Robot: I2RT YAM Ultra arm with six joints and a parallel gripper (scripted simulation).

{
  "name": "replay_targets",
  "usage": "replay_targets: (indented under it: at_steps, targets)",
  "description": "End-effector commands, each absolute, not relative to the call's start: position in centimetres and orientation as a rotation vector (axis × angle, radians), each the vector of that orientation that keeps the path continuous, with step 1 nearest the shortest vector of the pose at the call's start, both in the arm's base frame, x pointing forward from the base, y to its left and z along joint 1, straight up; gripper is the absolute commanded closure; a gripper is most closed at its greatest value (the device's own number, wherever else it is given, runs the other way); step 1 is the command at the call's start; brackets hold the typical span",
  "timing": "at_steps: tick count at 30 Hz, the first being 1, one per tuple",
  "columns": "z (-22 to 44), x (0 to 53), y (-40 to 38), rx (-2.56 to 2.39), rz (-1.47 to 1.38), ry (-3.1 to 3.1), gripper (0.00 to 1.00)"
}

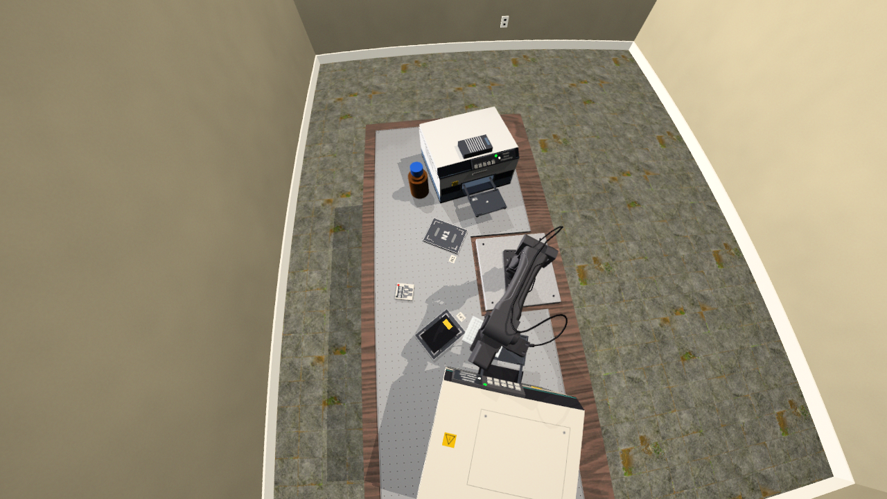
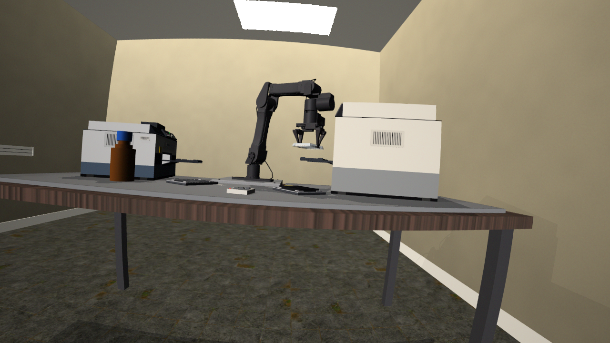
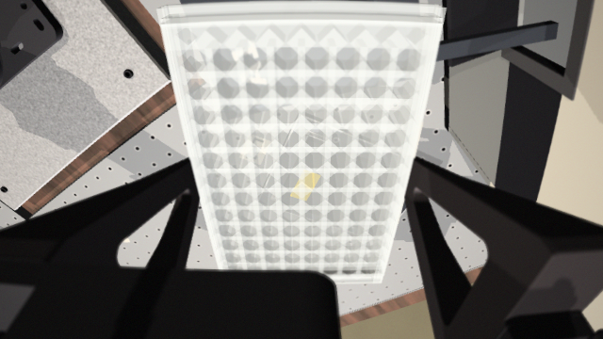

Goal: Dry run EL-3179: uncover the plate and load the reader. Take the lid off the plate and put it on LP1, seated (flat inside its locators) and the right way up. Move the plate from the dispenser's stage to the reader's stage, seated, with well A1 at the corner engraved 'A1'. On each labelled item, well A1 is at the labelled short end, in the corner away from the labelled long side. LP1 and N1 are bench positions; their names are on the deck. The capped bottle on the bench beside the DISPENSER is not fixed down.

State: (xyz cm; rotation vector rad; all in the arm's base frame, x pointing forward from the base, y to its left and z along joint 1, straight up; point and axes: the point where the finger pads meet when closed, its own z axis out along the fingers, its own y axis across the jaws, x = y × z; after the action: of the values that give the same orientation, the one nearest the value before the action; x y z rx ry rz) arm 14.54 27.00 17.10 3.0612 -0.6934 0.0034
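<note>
Plate (image 1: 472, 328) (image 2: 303, 145) (image 3: 301, 141), just one, is up in the air in your end effector (image 2: 309, 145) (image 3: 301, 169), whose two fingers stand wide apart and grip its long sides, one on each. It is level or nearly so, beside the reader's stage (image 1: 511, 355) (image 2: 314, 160) and above its height; you can't tell from here where A1 is.

You have two machines on the worktop (image 1: 384, 248) (image 2: 272, 217) (image 3: 94, 188): one reader (image 1: 508, 434) (image 2: 386, 149) and one dispenser (image 1: 468, 139) (image 2: 93, 146). Each has one stage sticking out, and the dispenser's stage (image 1: 485, 202) (image 2: 187, 161) carries no plate. One capped bottle (image 1: 418, 183) (image 2: 122, 164) stands upright near the dispenser.

Between the machines you see two bench positions, N1 (image 1: 434, 231) (image 2: 191, 181) and LP1 (image 1: 427, 347) (image 2: 298, 193). One black panel (image 1: 437, 335) (image 2: 300, 188) with one yellow patch lies within LP1's edges; you can't tell whether it is the lid. You also have one small white block (image 1: 404, 291) (image 2: 240, 190), well apart from both machines.
</note>
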Motion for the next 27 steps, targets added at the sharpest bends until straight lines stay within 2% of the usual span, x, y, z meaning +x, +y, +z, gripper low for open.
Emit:
replay_targets:
  at_steps: [1, 27]
  targets:
    - [18.2, 13.6, 27.7, 3.092, 0.005, -0.65, 0.14]
    - [18.2, 8.1, 29.8, 3.146, 0.002, -0.276, 0.14]
